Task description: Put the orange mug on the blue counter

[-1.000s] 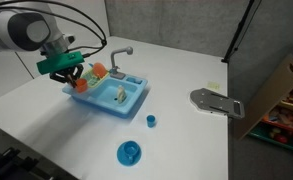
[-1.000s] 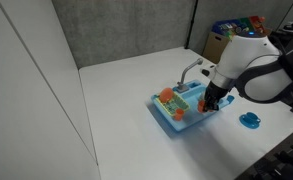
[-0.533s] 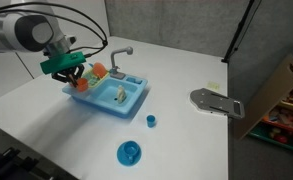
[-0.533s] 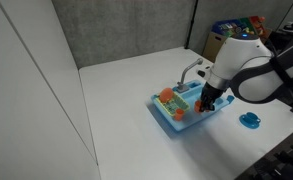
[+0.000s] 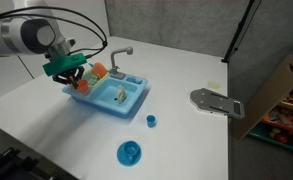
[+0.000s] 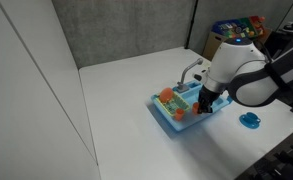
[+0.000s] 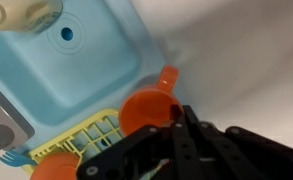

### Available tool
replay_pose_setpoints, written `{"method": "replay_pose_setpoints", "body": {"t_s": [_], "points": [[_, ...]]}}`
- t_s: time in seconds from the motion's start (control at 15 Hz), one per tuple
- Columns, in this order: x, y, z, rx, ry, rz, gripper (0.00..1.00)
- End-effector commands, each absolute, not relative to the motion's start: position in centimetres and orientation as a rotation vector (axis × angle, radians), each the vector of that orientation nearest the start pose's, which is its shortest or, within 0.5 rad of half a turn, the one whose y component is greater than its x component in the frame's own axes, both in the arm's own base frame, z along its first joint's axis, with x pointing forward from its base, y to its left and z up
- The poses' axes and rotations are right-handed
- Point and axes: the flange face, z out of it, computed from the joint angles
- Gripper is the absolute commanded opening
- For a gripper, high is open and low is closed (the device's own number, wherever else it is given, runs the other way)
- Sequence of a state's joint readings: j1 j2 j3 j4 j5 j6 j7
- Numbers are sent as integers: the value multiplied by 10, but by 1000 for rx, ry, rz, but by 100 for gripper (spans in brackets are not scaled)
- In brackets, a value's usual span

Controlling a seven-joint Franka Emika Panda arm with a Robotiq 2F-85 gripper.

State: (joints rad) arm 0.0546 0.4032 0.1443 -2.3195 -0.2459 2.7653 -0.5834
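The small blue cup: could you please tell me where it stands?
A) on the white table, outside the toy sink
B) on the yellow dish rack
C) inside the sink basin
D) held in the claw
A: in an exterior view the small blue cup stands on the white table, apart from the toy sink.

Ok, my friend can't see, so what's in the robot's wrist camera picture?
An orange mug is beside a yellow rack next to a light blue toy sink, seen from above. The robot's black gripper fills the bottom of the picture, right at the mug; whether it is gripping it is unclear. White table shows on the right.
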Motion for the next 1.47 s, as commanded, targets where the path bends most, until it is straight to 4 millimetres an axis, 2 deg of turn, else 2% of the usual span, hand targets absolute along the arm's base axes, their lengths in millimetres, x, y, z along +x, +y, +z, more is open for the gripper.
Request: {"method": "replay_pose_setpoints", "body": {"t_s": [0.0, 1.0, 1.07, 1.4], "points": [[517, 120, 169, -2814, -1552, -82, 3], [525, 126, 159, -2831, -1513, -87, 3], [524, 125, 160, -2828, -1509, -87, 26], [518, 128, 170, -2804, -1498, -102, 60]]}}
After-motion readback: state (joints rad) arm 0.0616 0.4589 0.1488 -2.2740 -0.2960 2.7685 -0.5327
